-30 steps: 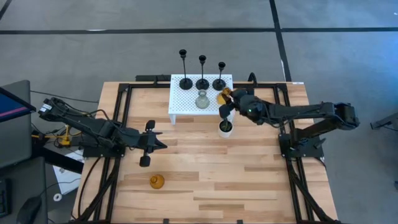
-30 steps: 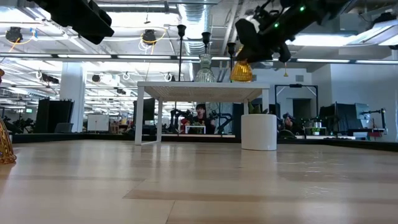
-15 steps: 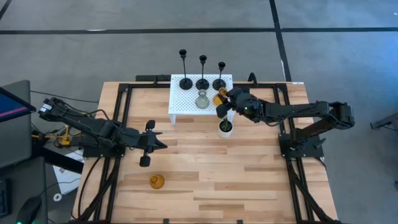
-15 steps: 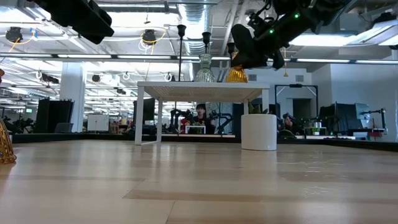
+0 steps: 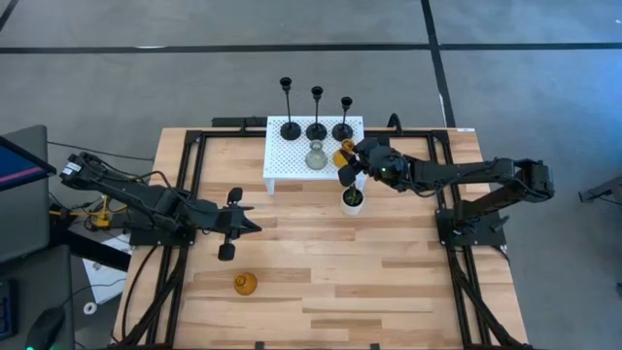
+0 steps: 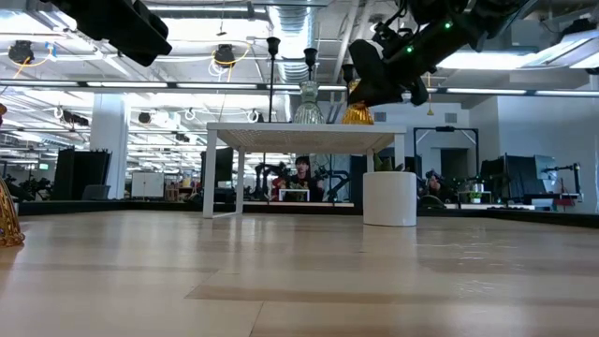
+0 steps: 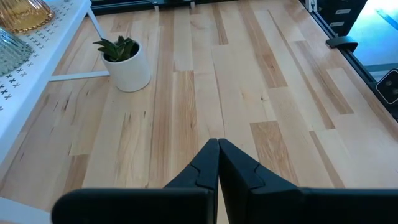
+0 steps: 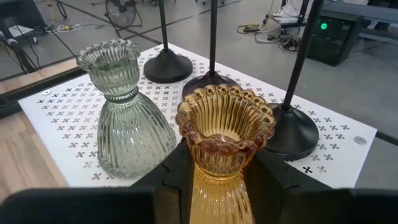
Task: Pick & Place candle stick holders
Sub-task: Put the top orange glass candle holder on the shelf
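Observation:
My right gripper [image 5: 346,161] is shut on an amber glass candle stick holder [image 8: 224,134] above the right part of the white perforated stand [image 5: 292,163]. A pale grey glass holder [image 8: 124,118] stands on its base beside it. Three black thin-stemmed holders [image 5: 317,127] stand in a row on their round bases along the stand's far edge. A second amber holder [image 5: 245,283] sits on the table near its front edge. My left gripper [image 5: 236,226] hangs shut over the table's left half, holding nothing. My right gripper pinches the amber holder's narrow neck [image 8: 205,171], below the flared rim, between its two fingers [image 8: 268,174]. The fingers come from the table's right side, slanting slightly down. The holder is upright, its foot [image 6: 357,120] level with the stand's top. Whether it rests there I cannot tell.
A small white pot with a green plant [image 5: 353,200] stands on the table just in front of the stand's right end, under my right arm. Bare wood lies across the table's middle and right front.
My right gripper has shifted a little toward the table's left edge and sunk slightly with the amber holder, bringing it closer to the pale grey one. It has then kept still, and the holder has stayed upright.

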You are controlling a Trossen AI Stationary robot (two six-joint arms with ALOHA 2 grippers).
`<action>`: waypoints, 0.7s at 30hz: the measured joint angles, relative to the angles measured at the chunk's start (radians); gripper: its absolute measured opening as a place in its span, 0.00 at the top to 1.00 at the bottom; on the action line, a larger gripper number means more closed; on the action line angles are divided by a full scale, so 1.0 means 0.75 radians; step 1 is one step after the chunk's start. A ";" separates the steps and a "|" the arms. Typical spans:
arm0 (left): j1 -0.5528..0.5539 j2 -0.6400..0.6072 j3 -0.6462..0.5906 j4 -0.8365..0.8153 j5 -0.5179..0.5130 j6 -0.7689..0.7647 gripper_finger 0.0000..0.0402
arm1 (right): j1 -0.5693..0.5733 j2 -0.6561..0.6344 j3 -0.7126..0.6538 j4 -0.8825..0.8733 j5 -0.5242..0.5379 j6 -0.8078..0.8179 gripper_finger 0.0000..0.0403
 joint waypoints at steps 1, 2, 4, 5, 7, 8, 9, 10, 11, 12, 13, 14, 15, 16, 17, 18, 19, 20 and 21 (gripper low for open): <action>0.000 0.000 0.000 0.000 0.000 0.000 0.98 | 0.000 0.000 0.000 0.000 -0.001 0.000 0.74; 0.000 0.000 0.000 0.000 0.000 0.000 0.98 | 0.000 0.000 0.000 0.000 -0.004 -0.001 0.71; 0.000 0.000 0.000 0.000 0.000 0.000 0.98 | 0.000 0.000 0.001 0.001 -0.005 0.000 0.62; 0.000 0.000 0.000 0.000 0.000 0.000 0.98 | 0.000 0.000 0.001 0.001 -0.005 0.000 0.57; 0.000 0.000 0.000 -0.001 0.000 0.000 0.98 | 0.000 0.000 0.001 0.005 -0.005 0.000 0.47; 0.000 0.000 0.000 0.000 0.000 0.000 0.98 | 0.000 0.000 0.001 0.011 -0.005 0.000 0.42; 0.000 0.000 0.000 0.000 0.000 0.000 0.98 | 0.000 0.000 0.001 0.017 -0.005 -0.001 0.39; 0.000 0.000 0.000 0.000 0.000 0.000 0.98 | 0.001 0.000 0.001 0.030 -0.005 -0.007 0.35; 0.000 0.000 0.000 0.000 0.000 0.000 0.98 | 0.003 0.000 0.001 0.047 -0.005 -0.022 0.33; 0.000 0.000 0.000 0.000 0.000 0.000 0.98 | 0.005 0.000 0.001 0.066 -0.011 -0.044 0.31; 0.000 0.000 0.000 -0.001 0.000 0.000 0.98 | 0.005 -0.004 0.001 0.084 -0.028 -0.069 0.29; 0.000 0.000 0.000 -0.001 0.000 0.000 0.98 | 0.005 -0.009 0.001 0.101 -0.054 -0.091 0.28; 0.000 0.000 0.000 0.000 0.000 0.000 0.98 | 0.005 -0.012 0.001 0.130 -0.078 -0.109 0.27; 0.000 0.000 0.000 0.000 0.000 0.000 0.98 | 0.005 -0.013 0.002 0.158 -0.096 -0.114 0.27; 0.000 0.000 0.000 0.000 0.000 0.000 0.98 | 0.005 -0.013 0.009 0.163 -0.108 -0.116 0.27; 0.000 0.000 0.000 -0.001 0.000 0.000 0.98 | 0.005 -0.013 0.019 0.156 -0.108 -0.120 0.27; 0.000 0.000 0.000 0.000 0.000 0.000 0.98 | 0.005 -0.013 0.033 0.151 -0.108 -0.131 0.27; 0.000 0.000 0.000 -0.001 0.000 0.000 0.98 | 0.005 -0.013 0.049 0.151 -0.108 -0.157 0.27; 0.000 0.000 0.000 -0.001 0.000 0.000 0.98 | 0.005 -0.013 0.064 0.155 -0.108 -0.187 0.27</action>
